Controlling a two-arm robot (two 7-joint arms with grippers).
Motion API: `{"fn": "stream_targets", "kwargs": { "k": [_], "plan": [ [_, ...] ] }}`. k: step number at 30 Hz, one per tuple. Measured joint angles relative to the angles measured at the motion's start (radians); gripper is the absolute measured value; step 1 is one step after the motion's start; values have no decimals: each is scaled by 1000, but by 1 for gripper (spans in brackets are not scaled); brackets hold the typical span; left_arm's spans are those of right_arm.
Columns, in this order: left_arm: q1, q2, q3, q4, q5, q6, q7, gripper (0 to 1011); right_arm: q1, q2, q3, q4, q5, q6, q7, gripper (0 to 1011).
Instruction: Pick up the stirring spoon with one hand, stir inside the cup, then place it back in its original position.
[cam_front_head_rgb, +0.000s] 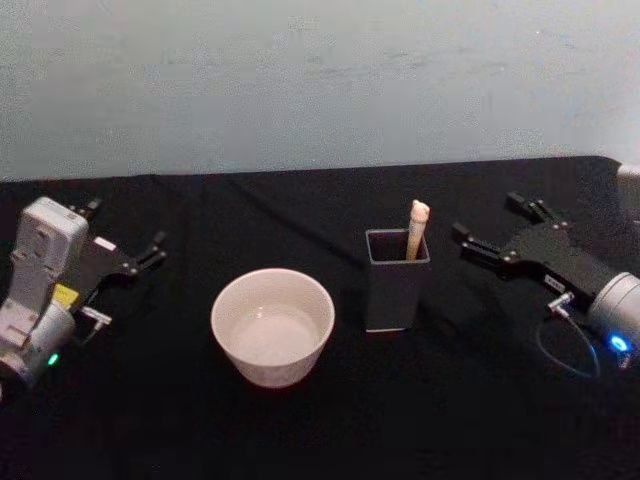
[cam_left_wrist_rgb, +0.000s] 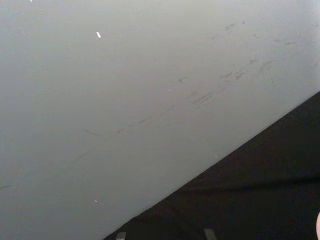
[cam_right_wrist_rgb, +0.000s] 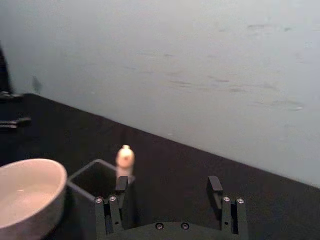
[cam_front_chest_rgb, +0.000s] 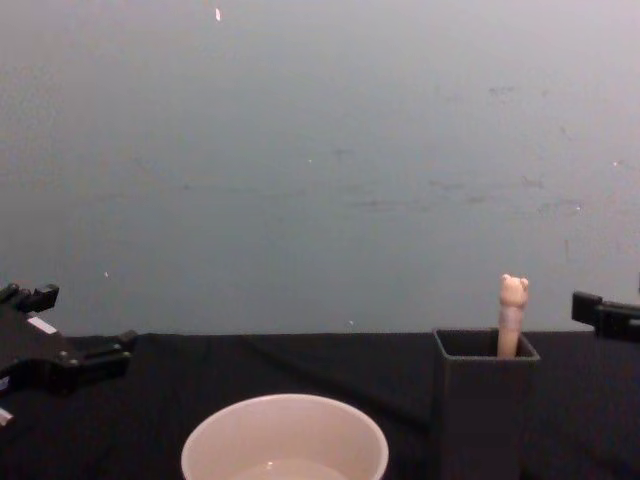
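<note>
Black cloth covers the table (cam_front_head_rgb: 300, 205) below a pale wall. Right of centre in the head view, the stirring spoon (cam_front_head_rgb: 416, 232) stands handle-up in the dark holder (cam_front_head_rgb: 392, 295), its bear head clear of the rim for pinching. The cup (cam_front_head_rgb: 272, 372) sits just left of the holder, apart from it. The right gripper (cam_front_head_rgb: 487, 215), fingers spread, hovers near the right edge with bare cloth between it and the holder. The left gripper (cam_front_head_rgb: 128, 225), likewise spread, is parked far left.
</note>
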Motion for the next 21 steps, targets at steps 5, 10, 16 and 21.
{"fn": "stream_targets", "kwargs": {
  "k": [5, 10, 16, 21],
  "plan": [
    [0, 0, 0, 0, 0, 0, 0, 1001, 3, -14, 2, -4, 20, 21, 41, 1002],
    [0, 0, 0, 0, 0, 0, 0, 1001, 25, -39, -8, 17, 12, 28, 58, 1002],
    [0, 0, 0, 0, 0, 0, 0, 1001, 70, -83, -25, 66, -19, 30, 71, 1002],
    [0, 0, 0, 0, 0, 0, 0, 1001, 110, -121, -39, 114, -43, 35, 80, 1002]
  ]
}}
